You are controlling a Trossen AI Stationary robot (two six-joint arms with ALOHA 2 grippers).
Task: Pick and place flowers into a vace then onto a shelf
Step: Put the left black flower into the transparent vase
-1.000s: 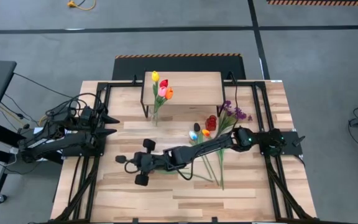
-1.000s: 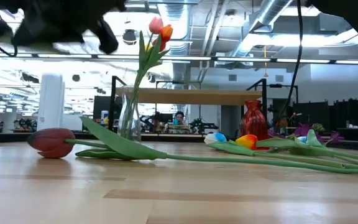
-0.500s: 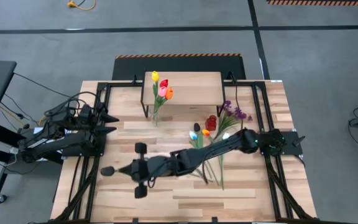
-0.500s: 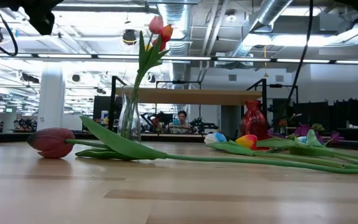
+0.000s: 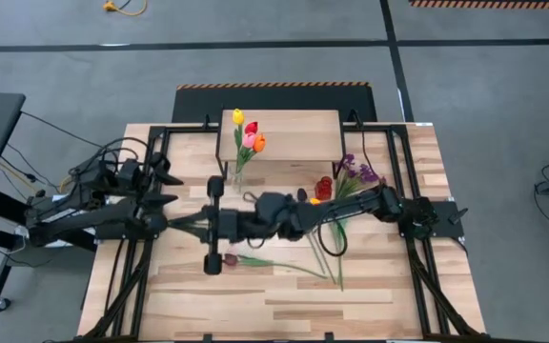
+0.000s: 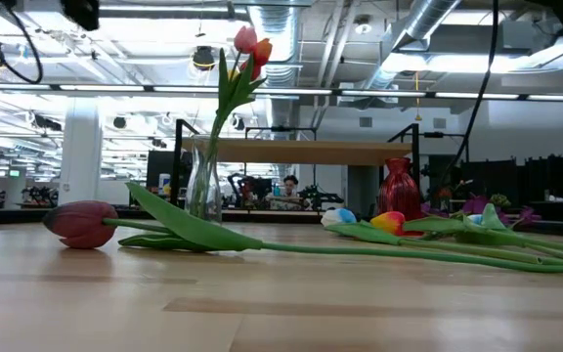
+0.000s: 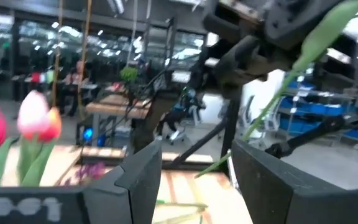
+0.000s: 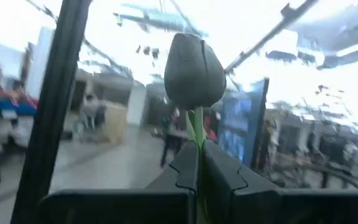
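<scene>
My right claw (image 8: 199,177): clamped on dark tulip (image 8: 194,71) stem, above table (image 5: 389,286) | my left claw (image 7: 194,180): part open, empty

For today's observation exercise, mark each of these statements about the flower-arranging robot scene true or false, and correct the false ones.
1. The right tool is shut on a dark tulip. True.
2. The glass vase stands on top of the shelf. False: it stands on the table in front of the shelf, with tulips already in it.
3. A red tulip lies flat on the table. True.
4. The left tool is clamped on a stem. False: its fingers stand apart with nothing between them.
5. The red vase holds the purple sprigs. False: the sprigs lie on the table beside it.
</scene>
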